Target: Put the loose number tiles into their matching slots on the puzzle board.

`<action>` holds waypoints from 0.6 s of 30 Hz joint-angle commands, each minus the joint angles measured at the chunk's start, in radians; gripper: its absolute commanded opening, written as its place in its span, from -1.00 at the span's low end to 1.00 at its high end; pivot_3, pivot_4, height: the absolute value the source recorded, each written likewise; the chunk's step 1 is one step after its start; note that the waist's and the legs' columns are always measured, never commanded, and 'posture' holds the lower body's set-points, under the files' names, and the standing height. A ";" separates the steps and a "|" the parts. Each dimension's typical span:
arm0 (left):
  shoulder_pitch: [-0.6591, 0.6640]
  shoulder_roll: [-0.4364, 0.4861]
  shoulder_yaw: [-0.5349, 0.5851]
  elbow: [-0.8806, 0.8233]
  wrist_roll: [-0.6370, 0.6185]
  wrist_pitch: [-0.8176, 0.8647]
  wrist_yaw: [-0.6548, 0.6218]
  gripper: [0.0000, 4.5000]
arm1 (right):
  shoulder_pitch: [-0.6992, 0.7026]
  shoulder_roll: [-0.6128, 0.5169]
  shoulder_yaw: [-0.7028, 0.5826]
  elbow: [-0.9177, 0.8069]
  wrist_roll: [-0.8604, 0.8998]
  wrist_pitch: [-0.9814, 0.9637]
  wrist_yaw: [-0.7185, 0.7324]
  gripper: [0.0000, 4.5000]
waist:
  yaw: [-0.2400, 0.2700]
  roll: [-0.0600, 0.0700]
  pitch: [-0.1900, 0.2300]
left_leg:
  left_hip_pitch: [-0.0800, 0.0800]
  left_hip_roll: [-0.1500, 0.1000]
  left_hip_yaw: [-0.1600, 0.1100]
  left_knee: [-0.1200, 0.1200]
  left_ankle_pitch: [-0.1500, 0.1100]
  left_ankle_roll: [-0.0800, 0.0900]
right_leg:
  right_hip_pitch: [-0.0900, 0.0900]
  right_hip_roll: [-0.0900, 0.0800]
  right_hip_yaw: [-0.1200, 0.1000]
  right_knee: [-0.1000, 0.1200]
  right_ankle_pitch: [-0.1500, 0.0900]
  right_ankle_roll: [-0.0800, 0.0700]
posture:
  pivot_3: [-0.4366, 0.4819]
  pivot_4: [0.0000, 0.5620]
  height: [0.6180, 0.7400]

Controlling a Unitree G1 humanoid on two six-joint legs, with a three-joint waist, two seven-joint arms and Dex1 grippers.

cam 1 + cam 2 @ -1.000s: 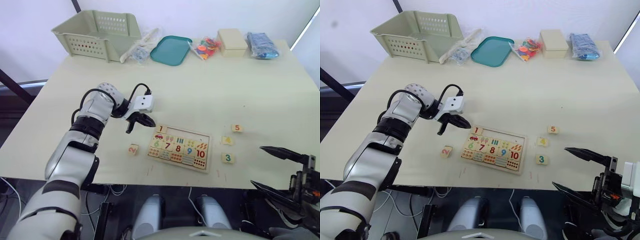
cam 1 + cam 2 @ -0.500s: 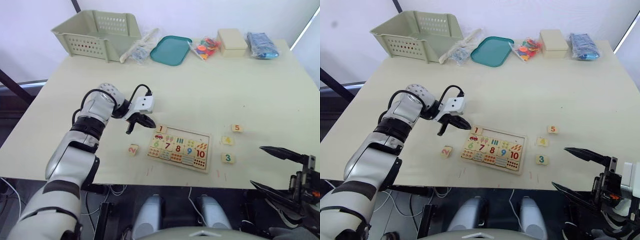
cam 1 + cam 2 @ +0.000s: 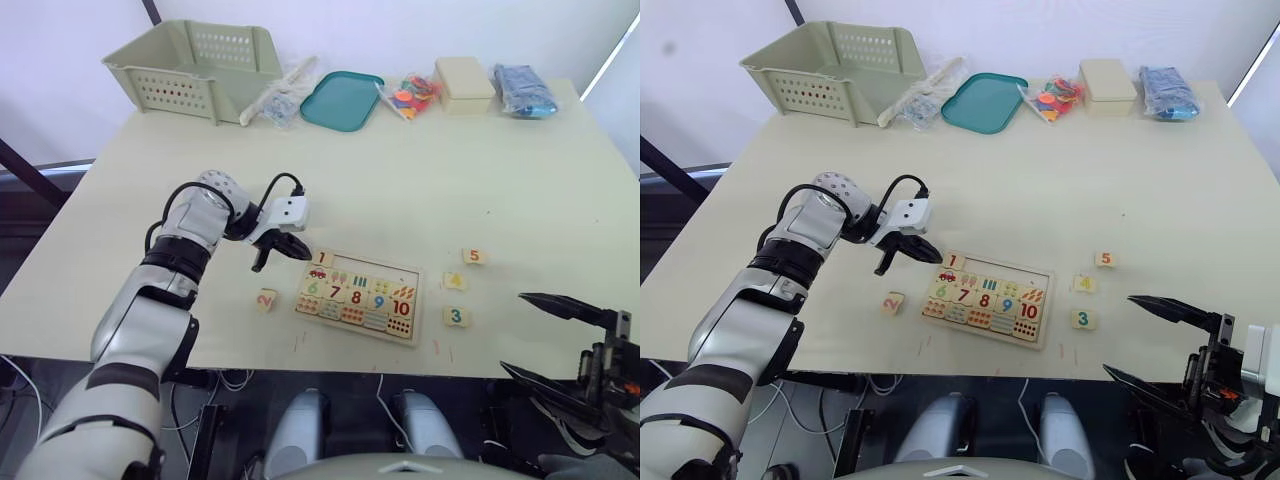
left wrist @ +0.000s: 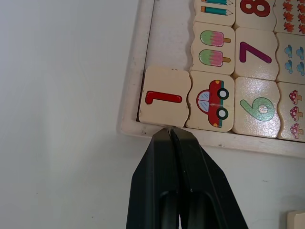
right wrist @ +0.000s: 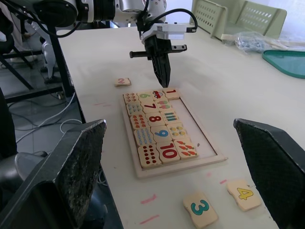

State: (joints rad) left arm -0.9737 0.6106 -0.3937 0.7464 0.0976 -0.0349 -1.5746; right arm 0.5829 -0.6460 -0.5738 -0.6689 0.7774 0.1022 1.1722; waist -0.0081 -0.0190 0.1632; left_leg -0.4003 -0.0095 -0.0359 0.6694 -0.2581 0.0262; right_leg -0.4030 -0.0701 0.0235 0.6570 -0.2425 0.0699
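the left gripper has its two black fingers pressed together with nothing between them, tips at the frame edge of the puzzle board, just beside the 1 tile. that tile sits in the corner slot at the upper left of the board, one edge apparently riding a little on the frame, so it may not be fully seated. the right gripper, lower right in the head view, is spread wide and empty, off the table edge. the 2 tile lies left of the board; the 3 tile, 4 tile and 5 tile lie right of it, well apart from the slots. these tiles look light, stiff and thin, likely to skate on the smooth table; best pinched across two opposite edges.
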 commanded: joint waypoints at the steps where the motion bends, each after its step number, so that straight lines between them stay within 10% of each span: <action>1: 0.002 0.007 0.011 -0.041 -0.005 0.001 -0.024 -0.96 | 0.010 -0.002 -0.026 -0.027 0.019 -0.016 0.006 1.00 | 0.000 0.000 0.000 | 0.000 0.000 0.000 0.000 0.000 0.000 | 0.000 0.000 0.000 0.000 0.000 0.000 | -0.05 -0.47 1.00; 18: -0.004 0.061 0.020 -0.050 -0.073 0.016 -0.040 -0.96 | 0.017 0.004 -0.023 -0.029 0.018 -0.020 0.007 1.00 | -0.002 0.000 0.000 | 0.000 0.000 0.000 0.000 0.000 0.000 | 0.000 0.000 0.000 0.000 0.000 0.000 | -0.05 -0.47 1.00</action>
State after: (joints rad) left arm -0.9674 0.6500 -0.3929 0.7257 0.0610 -0.0248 -1.5781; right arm 0.5948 -0.6444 -0.5745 -0.6689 0.7781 0.1018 1.1797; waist -0.0099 -0.0190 0.1632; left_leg -0.4002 -0.0093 -0.0365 0.6693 -0.2582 0.0263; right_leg -0.4030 -0.0701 0.0235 0.6570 -0.2425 0.0700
